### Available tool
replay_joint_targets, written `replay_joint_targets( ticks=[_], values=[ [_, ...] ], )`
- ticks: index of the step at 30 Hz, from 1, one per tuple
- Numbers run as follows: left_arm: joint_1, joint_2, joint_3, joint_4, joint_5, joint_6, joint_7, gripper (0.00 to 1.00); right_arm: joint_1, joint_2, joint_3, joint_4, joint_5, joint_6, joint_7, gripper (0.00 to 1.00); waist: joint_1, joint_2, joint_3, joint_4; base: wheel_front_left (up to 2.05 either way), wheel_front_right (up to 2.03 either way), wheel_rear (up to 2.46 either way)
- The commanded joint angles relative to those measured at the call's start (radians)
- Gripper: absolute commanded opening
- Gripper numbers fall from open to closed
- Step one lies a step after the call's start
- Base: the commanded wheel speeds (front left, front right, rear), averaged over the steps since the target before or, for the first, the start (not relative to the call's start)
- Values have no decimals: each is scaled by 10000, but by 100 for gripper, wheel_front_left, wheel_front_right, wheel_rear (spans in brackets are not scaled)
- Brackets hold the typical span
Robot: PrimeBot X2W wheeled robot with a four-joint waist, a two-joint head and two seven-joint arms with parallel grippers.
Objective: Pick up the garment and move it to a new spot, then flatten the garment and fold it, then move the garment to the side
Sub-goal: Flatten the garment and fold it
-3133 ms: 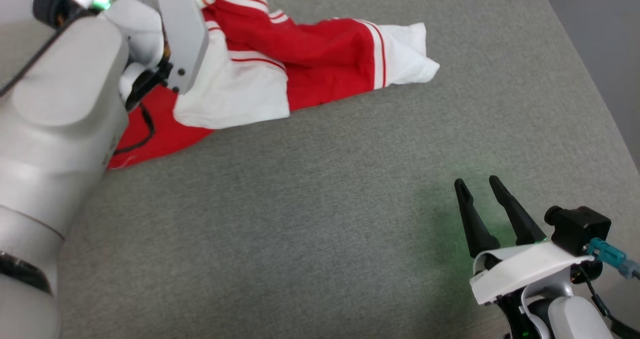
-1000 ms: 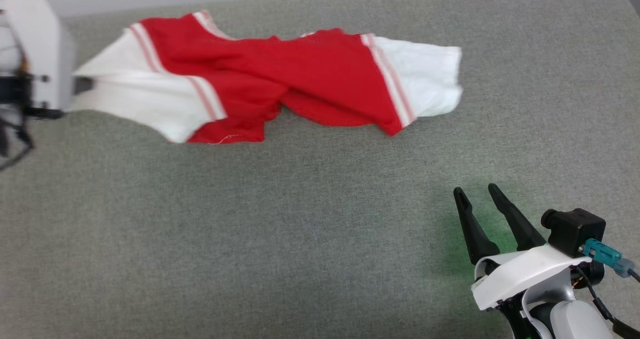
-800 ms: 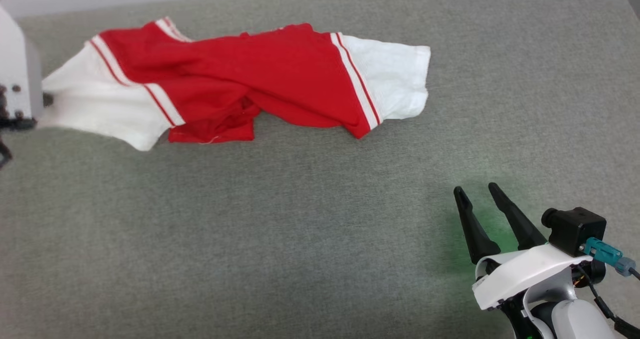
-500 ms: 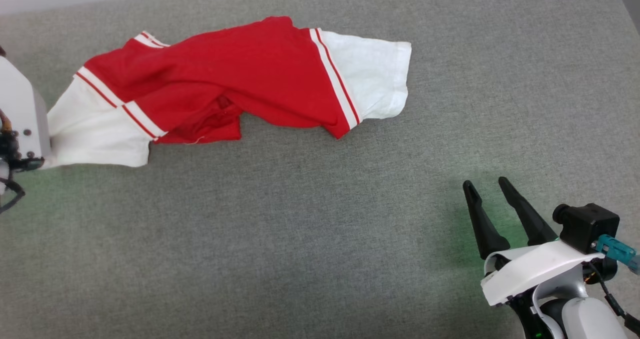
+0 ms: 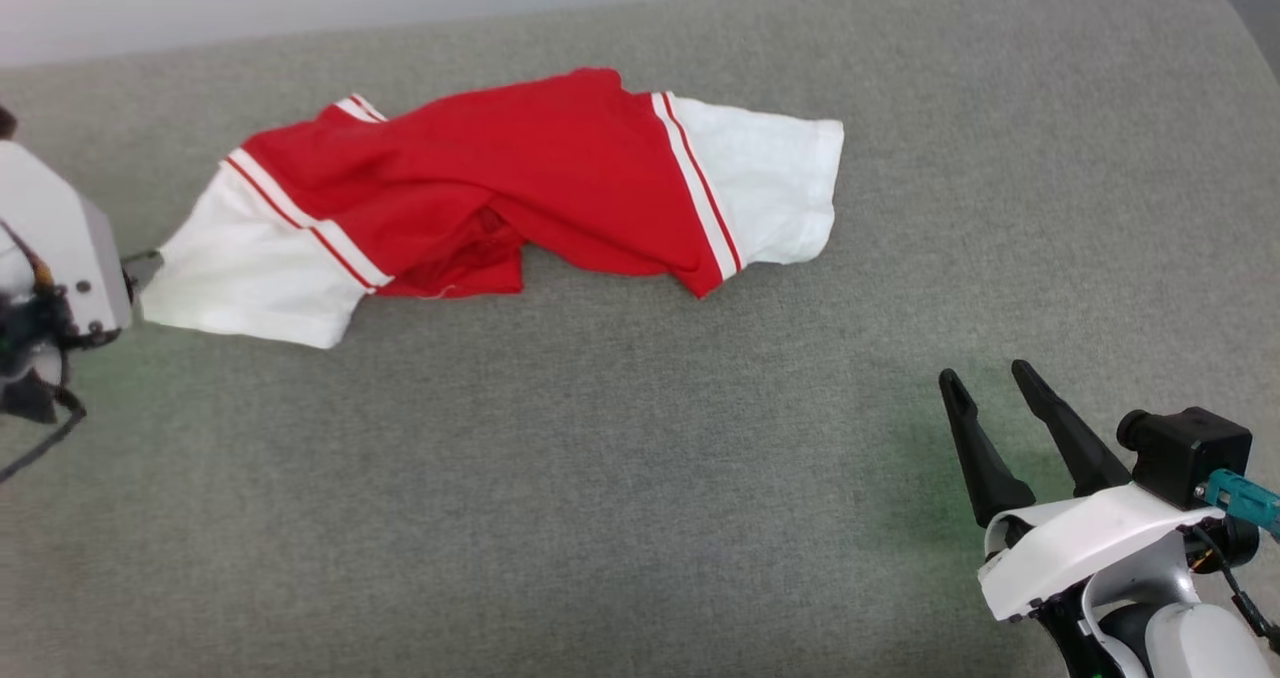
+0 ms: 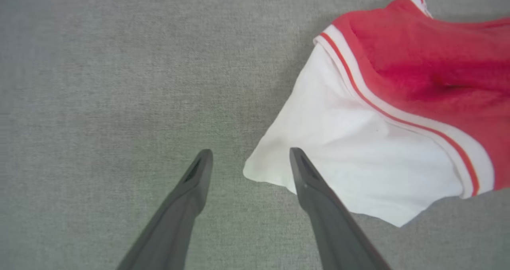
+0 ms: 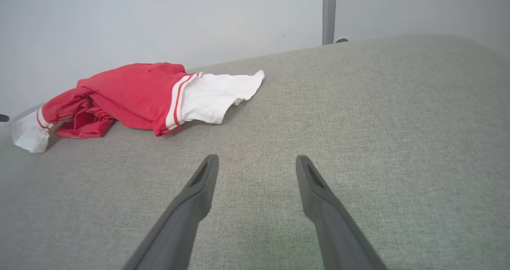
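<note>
Left hand (image 6: 249, 154) spread, pinching nothing; white sleeve corner (image 6: 279, 166) just beside one fingertip. Right hand (image 5: 985, 373) spread, well apart, over bare surface (image 5: 640, 478). Garment (image 5: 520, 178) lies bunched, twisted on surface. Likely light, limp, drapey; best pinched at sleeve hems or shoulders.

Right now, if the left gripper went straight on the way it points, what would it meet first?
Probably the grey surface: the open left gripper points down at it. One finger overlaps the white sleeve corner of the garment, so it might land on cloth first; depth is unclear.
</note>
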Motion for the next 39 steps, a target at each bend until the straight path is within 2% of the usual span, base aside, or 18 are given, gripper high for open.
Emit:
replay_joint_targets(
  ticks=[1, 5, 10, 13, 20, 22, 24, 26, 27, 30, 35, 39],
  values=[
    [233, -15, 87, 15, -109, -78, -199, 100, 172, -27, 6, -58, -46, -10, 33, 100, 0, 0, -290, 205, 0, 0, 0],
    [924, -81, 535, -198, -347, -390, -1834, 100, 249, -190, 64, -148, -21, -10, 271, 100, 0, 0, -597, 453, 0, 0, 0],
    [2410, -387, 1132, -1025, -651, -232, -4314, 100, 258, -504, 299, -128, 106, -12, 738, 100, 0, 0, -867, 820, 0, 0, 0],
    [3513, -614, 1192, -1918, -588, 75, -5581, 100, 212, -792, 458, -91, 255, -12, 1145, 100, 0, 0, -1005, 1130, 0, 0, 0],
    [5935, -1012, 1394, -4727, -269, 1588, -7948, 100, -418, -1812, 969, 137, 471, -12, 2558, 100, 0, 0, -1088, 1911, 0, 0, 0],
    [6537, -1099, 1537, -5404, 34, 2004, -8269, 100, -775, -2004, 1127, 268, 731, -10, 3084, 100, 0, 0, -1096, 2114, 0, 0, 0],
    [7144, -1421, 1872, -5991, 289, 2240, -8396, 100, -1169, -2295, 1211, 421, 992, -12, 3637, 100, 0, 0, -1066, 2334, 0, 0, 0],
    [7582, -1655, 2299, -6567, 1179, 2508, -8408, 100, -1585, -2563, 1190, 660, 1219, -12, 4200, 100, 0, 0, -1018, 2586, 0, 0, 0],
    [7836, -1945, 2663, -6855, 1541, 2630, -8410, 100, -1806, -2737, 1139, 827, 1249, -12, 4513, 100, 0, 0, -985, 2737, 0, 0, 0],
    [8608, -2557, 3446, -7365, 2779, 2798, -8396, 100, -2625, -3183, 1100, 1263, 1271, -12, 5406, 100, 0, 0, -820, 3102, 0, 0, 0],
    [9310, -3481, 4473, -7760, 4369, 2502, -8399, 100, -4184, -3513, 689, 2487, 1342, -12, 6732, 100, 0, 0, -440, 3514, 0, 0, 0],
    [9519, -3979, 5099, -7937, 5605, 2068, -8401, 100, -5534, -3409, 172, 3904, 962, -10, 7544, 100, 0, 0, -66, 3829, 0, 0, 0]
  ],
)
